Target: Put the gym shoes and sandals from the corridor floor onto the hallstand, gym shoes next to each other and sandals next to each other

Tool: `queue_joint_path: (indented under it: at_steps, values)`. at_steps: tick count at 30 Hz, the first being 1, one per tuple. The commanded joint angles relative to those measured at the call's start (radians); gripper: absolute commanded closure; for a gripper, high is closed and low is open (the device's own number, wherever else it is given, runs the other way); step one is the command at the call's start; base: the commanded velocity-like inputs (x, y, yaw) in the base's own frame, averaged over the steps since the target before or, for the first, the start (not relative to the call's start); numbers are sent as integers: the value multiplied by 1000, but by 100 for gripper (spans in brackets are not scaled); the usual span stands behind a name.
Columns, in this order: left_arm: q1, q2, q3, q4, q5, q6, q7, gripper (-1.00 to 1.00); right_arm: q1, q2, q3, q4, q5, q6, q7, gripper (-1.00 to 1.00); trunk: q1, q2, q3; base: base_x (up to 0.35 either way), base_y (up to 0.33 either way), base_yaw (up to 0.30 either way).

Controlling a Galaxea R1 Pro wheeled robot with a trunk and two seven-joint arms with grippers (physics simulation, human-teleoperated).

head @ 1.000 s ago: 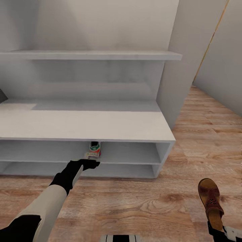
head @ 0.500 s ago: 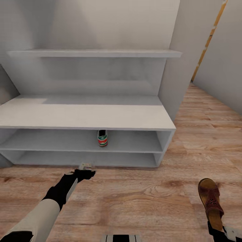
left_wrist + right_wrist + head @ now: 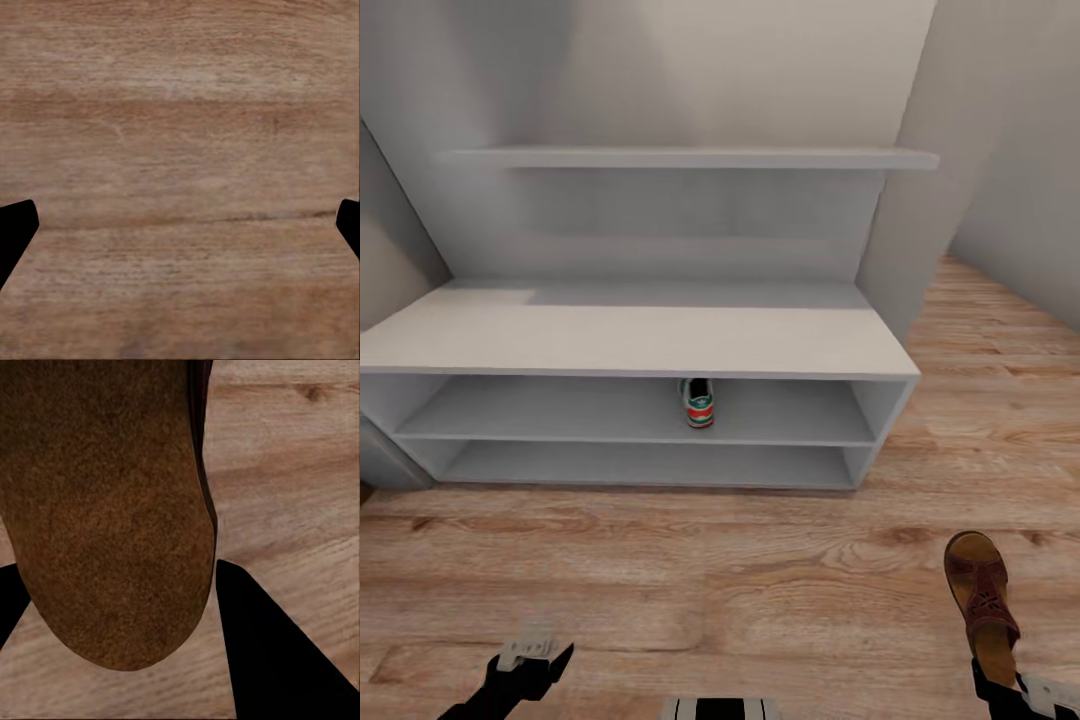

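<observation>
One small white sneaker with teal stripes and a red-orange heel stands on the upper shelf of the long low white open-fronted shoe rack, heel outward. A dark-brown leather sandal with a tan footbed is clamped at its heel by the right gripper, above the light wood-plank corridor floor; its footbed sits between the black fingers. The left gripper hangs low over bare planks, jaws spread wide, holding nothing.

No readable text anywhere; the gym shoe looks too small to tell.
</observation>
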Motion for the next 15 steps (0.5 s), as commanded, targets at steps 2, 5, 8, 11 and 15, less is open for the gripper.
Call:
queue_joint_path:
  at_steps: [2, 5, 8, 11, 15]
  values:
    - [33, 2, 7, -2, 10, -19, -9, -100, -1, 2, -9, 1, 0, -3, 10, 100, 0, 0, -1, -1, 305, 0]
    - [67, 16, 10, 2, 12, -34, -9, -100, -1, 6, -8, 3, 0, -2, 11, 100, 0, 0, -1, 0, 306, 0]
    - [89, 37, 11, 8, 33, -40, -10, -100, -1, 8, -7, 5, 0, -2, 13, 100, 0, 0, -1, 0, 306, 0]
    - [102, 44, 11, 20, 54, -64, -53, -100, -1, 15, -7, 6, 0, -2, 13, 100, 0, 0, -1, 0, 307, 0]
    - [110, 48, 29, 38, 74, -101, -125, -100, -1, 21, -7, 33, 0, -2, 10, 100, 0, 0, -1, 0, 309, 0]
